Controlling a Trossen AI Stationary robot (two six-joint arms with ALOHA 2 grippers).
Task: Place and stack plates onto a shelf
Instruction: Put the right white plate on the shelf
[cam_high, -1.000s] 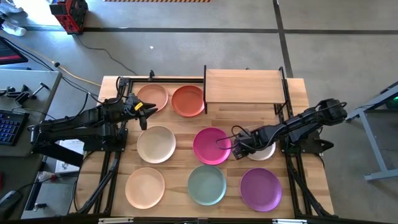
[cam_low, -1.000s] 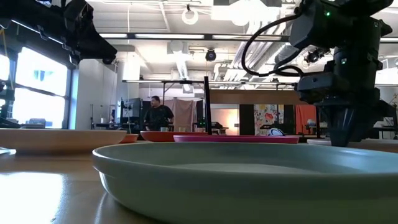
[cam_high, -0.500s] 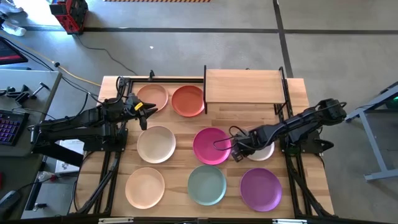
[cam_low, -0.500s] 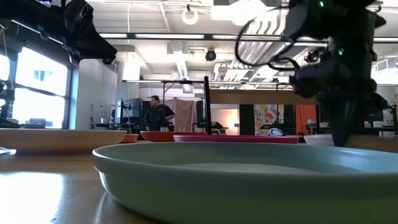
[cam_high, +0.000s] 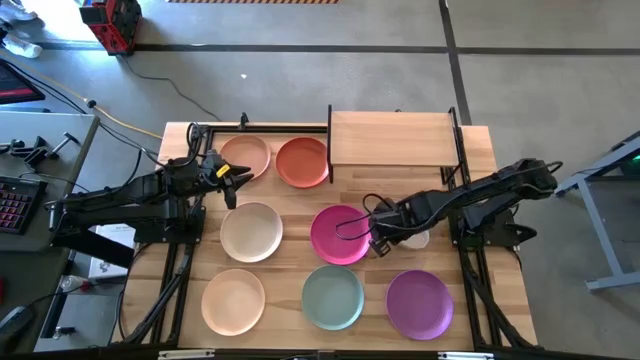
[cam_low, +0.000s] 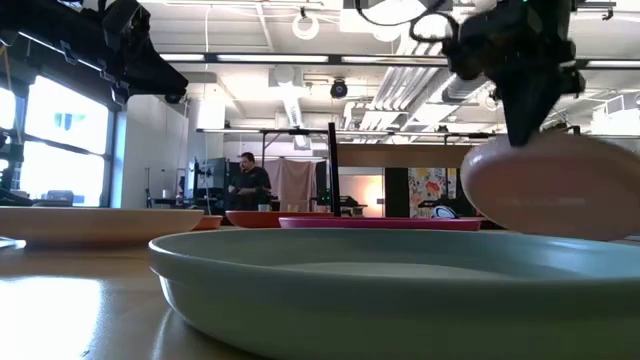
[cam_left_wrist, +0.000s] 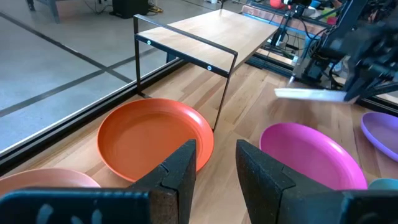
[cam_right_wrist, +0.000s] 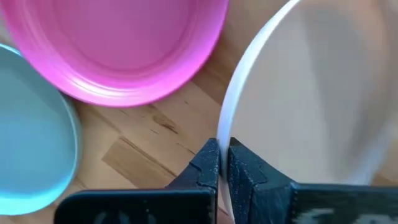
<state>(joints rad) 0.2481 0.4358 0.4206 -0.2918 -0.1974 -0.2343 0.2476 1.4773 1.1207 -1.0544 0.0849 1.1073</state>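
Observation:
Seven plates lie flat on the table in the high view: peach (cam_high: 245, 155), orange-red (cam_high: 303, 161), cream (cam_high: 251, 231), magenta (cam_high: 338, 236), a second peach (cam_high: 233, 301), pale green (cam_high: 333, 297) and purple (cam_high: 419, 303). My right gripper (cam_high: 377, 241) is shut on an off-white plate (cam_low: 550, 188), which is off the table beside the magenta plate. The light-wood shelf (cam_high: 392, 138) stands at the far edge. My left gripper (cam_high: 240, 178) hovers open between the peach and cream plates. My right gripper pinches the off-white plate's rim (cam_right_wrist: 225, 127) between its two fingers, on the side nearest the magenta plate. One finger is on the inner face and one on the outer. The fingers come from above, slanting down. The plate is lifted clear of the table and slightly tilted.
The shelf's thin black posts (cam_left_wrist: 225, 87) stand beside the orange-red plate. A black rail (cam_high: 260, 128) runs along the far edge left of the shelf. The shelf board carries nothing. A person stands far off in the room behind the table (cam_low: 248, 185).
My right gripper has risen and shifted a little toward the magenta plate. The off-white plate, which rested on the table, has come up with it and now hangs clear above the tabletop. The left arm has kept still.

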